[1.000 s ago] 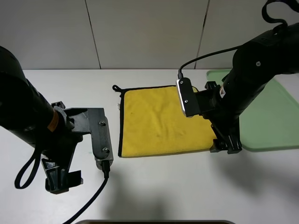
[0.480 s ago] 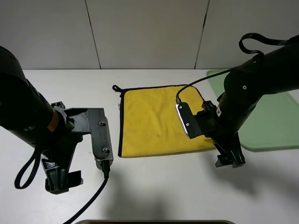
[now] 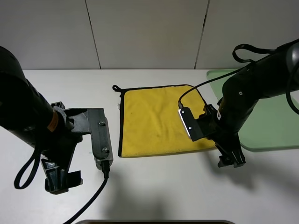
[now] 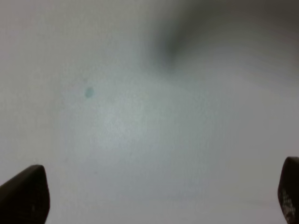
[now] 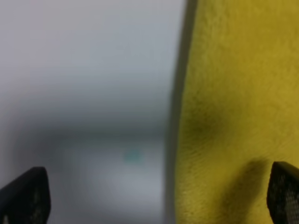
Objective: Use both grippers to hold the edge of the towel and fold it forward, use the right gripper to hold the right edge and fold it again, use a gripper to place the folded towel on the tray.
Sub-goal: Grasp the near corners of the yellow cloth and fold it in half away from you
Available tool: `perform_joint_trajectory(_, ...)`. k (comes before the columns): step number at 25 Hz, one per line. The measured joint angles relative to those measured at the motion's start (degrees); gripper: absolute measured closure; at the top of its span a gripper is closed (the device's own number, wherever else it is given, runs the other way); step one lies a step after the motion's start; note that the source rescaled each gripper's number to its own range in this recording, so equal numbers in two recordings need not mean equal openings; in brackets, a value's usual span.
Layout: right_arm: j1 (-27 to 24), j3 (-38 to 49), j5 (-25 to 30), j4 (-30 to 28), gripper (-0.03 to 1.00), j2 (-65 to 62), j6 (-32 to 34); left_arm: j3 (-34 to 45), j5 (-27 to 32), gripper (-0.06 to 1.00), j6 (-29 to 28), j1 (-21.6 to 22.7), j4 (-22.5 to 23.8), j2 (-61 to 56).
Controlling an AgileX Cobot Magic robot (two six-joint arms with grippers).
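The towel (image 3: 156, 119) lies flat and spread on the white table, with its black corner loop (image 3: 115, 87) at the back left. Its edge (image 5: 179, 116) runs up the right wrist view, with yellow cloth (image 5: 233, 93) on one side and bare table on the other. My right gripper (image 3: 231, 161) is open and low at the towel's front right corner, and in the right wrist view (image 5: 154, 198) one finger (image 5: 284, 191) is over the cloth and one over the table. My left gripper (image 3: 63, 183) is open at the front left, well away from the towel, and sees only bare table (image 4: 156, 198). The tray (image 3: 273, 116) lies at the right.
The white table (image 3: 154, 186) runs on in front of the towel and to its left. A pale wall stands behind the table. A dark edge (image 3: 154, 222) shows at the very front. The tray's near rim lies close to my right arm.
My right arm has swung toward the front and dropped lower, from over the towel's right side to its front right corner. The left arm and the towel have not moved.
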Motion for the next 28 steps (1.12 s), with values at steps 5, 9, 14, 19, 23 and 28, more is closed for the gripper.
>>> perform_joint_trajectory(5, -0.3, 0.0, -0.3, -0.1, -0.03, 1.9, -0.2, 0.0, 0.0, -0.03, 1.2, 0.0, 0.0, 0.0)
perform_joint_trajectory(9, -0.3, 0.0, -1.6, -0.1, -0.03, 2.0, -0.3, 0.0, -2.2, -0.03, 2.5, 0.0, 0.0, 0.1)
perform_joint_trajectory(14, -0.3, 0.0, -2.6, -0.1, -0.03, 2.0, -0.3, 0.0, -7.4, -0.03, 3.2, 0.0, 0.0, 3.4)
perform_joint_trajectory(19, -0.3, 0.0, -2.7, -0.1, -0.03, 2.0, -0.3, -2.1, -10.1, -0.03, 3.3, 0.0, -0.1, 10.0)
perform_joint_trajectory(23, -0.3, 0.0, -2.7, 0.3, -0.03, 2.0, -0.3, -6.8, -10.5, -0.03, 3.3, 0.0, -0.2, 14.8)
perform_joint_trajectory(28, -0.3, 0.0, -2.7, 0.5, -0.03, 2.0, -0.4, -11.8, -10.9, -0.02, 3.4, 0.0, -1.5, 19.5)
